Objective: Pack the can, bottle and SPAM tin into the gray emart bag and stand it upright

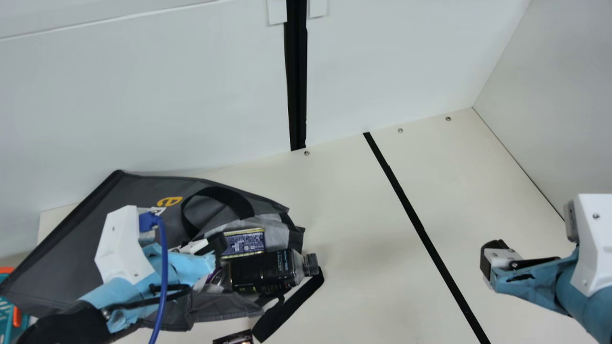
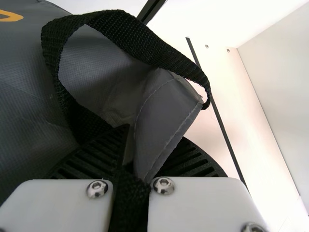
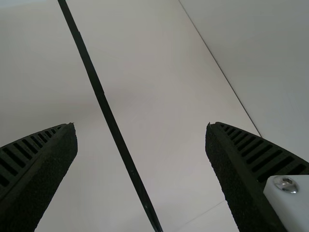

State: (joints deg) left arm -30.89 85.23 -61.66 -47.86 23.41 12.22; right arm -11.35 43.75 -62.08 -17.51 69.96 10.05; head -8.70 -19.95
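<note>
The gray emart bag (image 1: 138, 196) lies on its side at the left of the main view. In its mouth are the SPAM tin (image 1: 245, 242) and the dark bottle (image 1: 267, 271), whose cap end sticks out to the right. My left gripper (image 1: 217, 243) is at the mouth beside the tin. In the left wrist view, my left gripper (image 2: 140, 159) is shut on gray fabric and black strap of the bag (image 2: 161, 113). My right gripper (image 1: 495, 260) hangs over the table's right part; in the right wrist view my right gripper (image 3: 142, 128) is wide open with nothing between its fingers.
A dark printed object (image 1: 234, 338) shows at the main view's bottom edge, near the bag's loose black strap (image 1: 289, 306). A teal and orange item (image 1: 10, 310) is at the far left. White walls (image 1: 143, 105) stand behind and at the right. A black strip (image 1: 420, 229) crosses the table.
</note>
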